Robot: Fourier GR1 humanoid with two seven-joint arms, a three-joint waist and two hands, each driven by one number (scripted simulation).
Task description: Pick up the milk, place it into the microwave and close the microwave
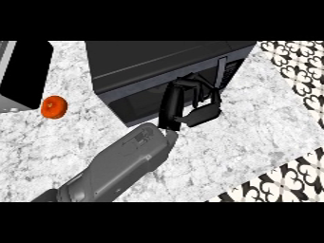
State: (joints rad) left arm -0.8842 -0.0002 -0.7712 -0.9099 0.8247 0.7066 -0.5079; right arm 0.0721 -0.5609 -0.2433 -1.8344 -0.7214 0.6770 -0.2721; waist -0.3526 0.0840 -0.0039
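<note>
One marble counter (262,123) carries one black microwave (157,59), its door looking shut so that the inside and the milk are out of sight. One silver-and-black appliance (14,76) stands at the far left. The left hand (192,102) is against the door's right edge by the control panel, fingers curled with nothing seen in them, and one orange round thing (53,107) lies between the two machines.

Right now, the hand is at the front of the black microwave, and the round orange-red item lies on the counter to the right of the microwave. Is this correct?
Not quite. The hand is at the front of the black microwave, but the head view shows the round orange-red item on the counter to the left of the microwave, not the right.
</note>
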